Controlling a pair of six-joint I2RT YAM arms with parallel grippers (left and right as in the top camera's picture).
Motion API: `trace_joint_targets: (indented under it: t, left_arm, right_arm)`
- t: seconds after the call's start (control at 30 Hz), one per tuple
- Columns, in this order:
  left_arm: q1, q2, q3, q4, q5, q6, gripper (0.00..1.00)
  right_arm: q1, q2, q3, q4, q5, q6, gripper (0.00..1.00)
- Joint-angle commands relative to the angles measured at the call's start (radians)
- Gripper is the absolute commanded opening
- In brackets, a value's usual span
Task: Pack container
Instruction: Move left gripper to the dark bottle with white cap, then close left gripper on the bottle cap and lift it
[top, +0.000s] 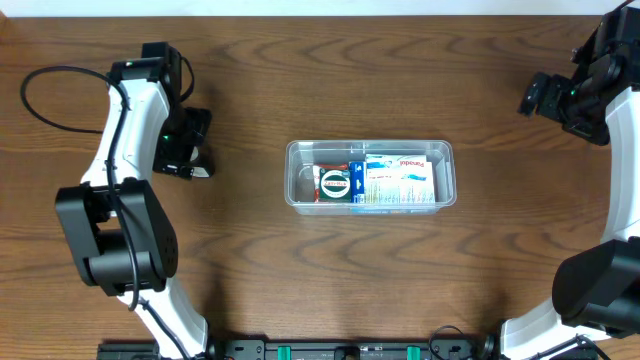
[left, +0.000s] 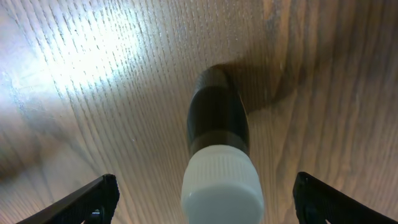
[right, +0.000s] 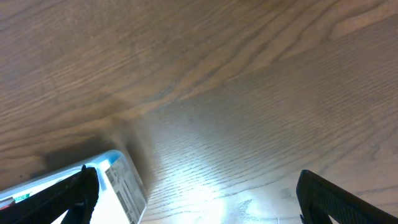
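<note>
**Bottle between the open left claw's fingers, container half packed**

The container (top: 296, 176) sits at the middle of the table (top: 300, 60), its long side running left to right. It already holds a red-and-green packet (top: 334, 183) and white medicine boxes (top: 402, 180), packed side by side.

Well to its left, the left claw (left: 205, 182) is spread wide above a dark bottle (left: 217, 124) standing upright. The bottle's white cap (left: 222, 186) points toward the wrist camera, and neither finger touches it. The right claw (right: 198, 179) is also open and holds nothing. It hangs far off at the table's right rear, and 1 corner of the container just shows in its view.

The container looks like thin, clear plastic. It is probably light, slick and springy in the walls, so a pinch at mid-wall may bow it. The rim near a rounded corner should be the stiffer hold. The bottle appears rigid but round and may tip, so closing across the dark body rather than the cap seems safer.
</note>
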Motion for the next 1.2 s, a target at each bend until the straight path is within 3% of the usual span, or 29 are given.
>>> trace_joint_targets:
  t: [0.0,0.23,0.37,0.47,0.83,0.97,1.17]
  left_arm:
    - [0.003,0.019,-0.001,-0.008,-0.014,-0.002,0.9]
    - [0.004,0.019,-0.001,-0.011,-0.015,-0.001,0.88]
    - [0.004,0.019,-0.001,-0.01,-0.015,0.003,0.6]
    - [0.004,0.019,-0.001,-0.01,-0.015,0.014,0.48]
    - [0.004,0.019,-0.001,-0.006,-0.015,0.058,0.34]
    - [0.004,0.019,-0.001,0.008,-0.015,0.119,0.33]
    - [0.004,0.019,-0.001,0.019,-0.015,0.196,0.23]
  right_arm:
    - [-0.005,-0.011,0.013,0.0,0.003,0.004,0.99]
    - [-0.005,-0.011,0.013,0.0,0.003,0.004,0.99]
    - [-0.005,-0.011,0.013,0.0,0.003,0.004,0.99]
    - [-0.005,-0.011,0.013,0.0,0.003,0.004,0.99]
    - [-0.005,-0.011,0.013,0.0,0.003,0.004,0.99]
    - [-0.005,-0.011,0.013,0.0,0.003,0.004,0.99]
    - [-0.005,-0.011,0.013,0.0,0.003,0.004,0.99]
